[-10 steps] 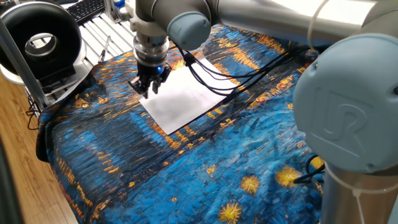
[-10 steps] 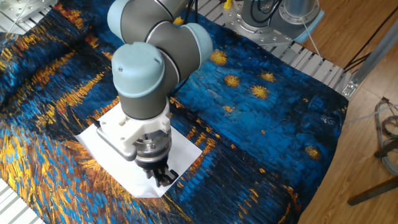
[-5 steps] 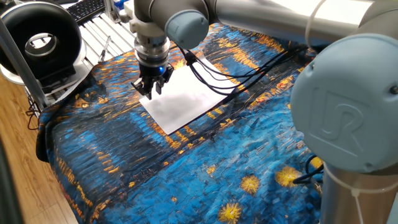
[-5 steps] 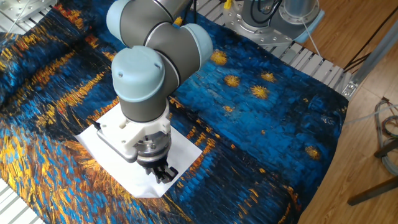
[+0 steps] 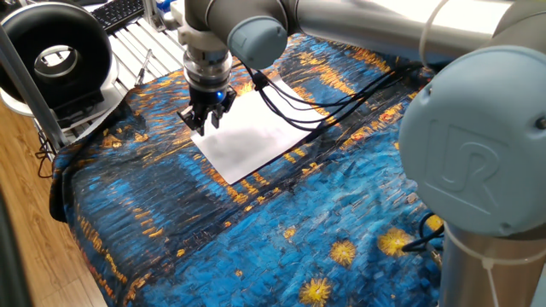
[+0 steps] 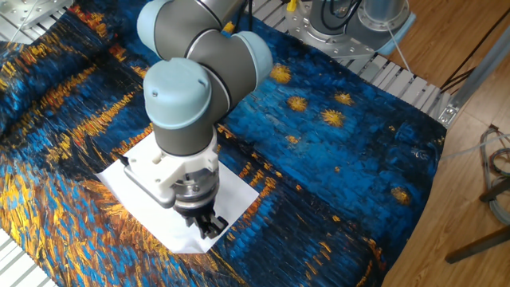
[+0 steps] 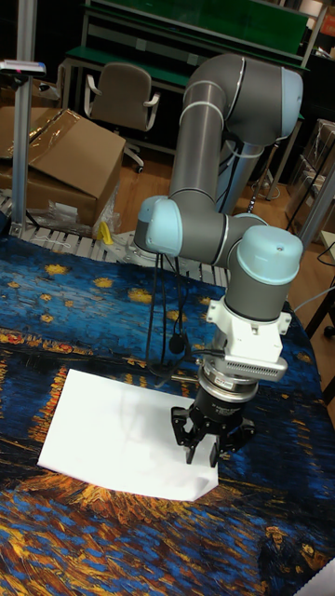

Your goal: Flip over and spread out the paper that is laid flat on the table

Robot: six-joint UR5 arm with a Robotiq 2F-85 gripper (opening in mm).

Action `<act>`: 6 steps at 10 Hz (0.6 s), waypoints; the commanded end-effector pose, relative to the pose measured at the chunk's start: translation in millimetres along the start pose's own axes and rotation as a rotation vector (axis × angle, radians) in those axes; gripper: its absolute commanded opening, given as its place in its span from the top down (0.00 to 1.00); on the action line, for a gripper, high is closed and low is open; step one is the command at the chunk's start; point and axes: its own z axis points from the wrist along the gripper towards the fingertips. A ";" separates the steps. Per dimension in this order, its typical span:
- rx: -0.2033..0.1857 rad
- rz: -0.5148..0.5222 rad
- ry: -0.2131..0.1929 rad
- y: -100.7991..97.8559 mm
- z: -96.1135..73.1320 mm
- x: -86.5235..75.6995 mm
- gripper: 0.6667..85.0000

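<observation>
Paper (image 7: 121, 433) is what we watch: a plain white sheet lying flat on the table (image 7: 56, 549), which is draped in blue cloth with orange-yellow streaks and star bursts. We read no writing on the sheet. The only lettering we can make out is the raised "UR" mark on the big grey joint cap (image 5: 474, 162) nearest the camera in one fixed view.

Starting closest to us in the tall fixed view, the corner of the paper lies just below the gripper (image 7: 213, 451). Its dark fingers (image 7: 192, 445) point straight down over that corner, spread only a little, with a narrow gap between them. Nothing sits between the tips. We cannot tell whether they touch the sheet or hang just above it. In one fixed view the same gripper (image 5: 205, 119) stands at the sheet's edge (image 5: 247, 134), and in the other fixed view the gripper (image 6: 209, 225) is over the corner of the paper (image 6: 143, 203), with the arm's wrist covering much of the sheet.

Beyond the paper from the gripper, black cables (image 7: 169, 317) hang down to the cloth. Farther back, past the table's edge, we see a white slatted surface (image 7: 70, 244), then a taped-shut cardboard box (image 7: 65, 158), an office chair (image 7: 123, 98) and green shelving (image 7: 223, 33).
</observation>
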 end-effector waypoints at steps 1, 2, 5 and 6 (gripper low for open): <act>-0.010 0.017 -0.020 -2.1 -2.2 -13.5 0.54; -0.013 0.014 -0.023 -1.0 -2.7 -14.9 0.54; -0.031 0.023 -0.045 12.6 -3.5 -25.1 0.53; -0.016 0.024 -0.047 12.1 -2.8 -27.4 0.53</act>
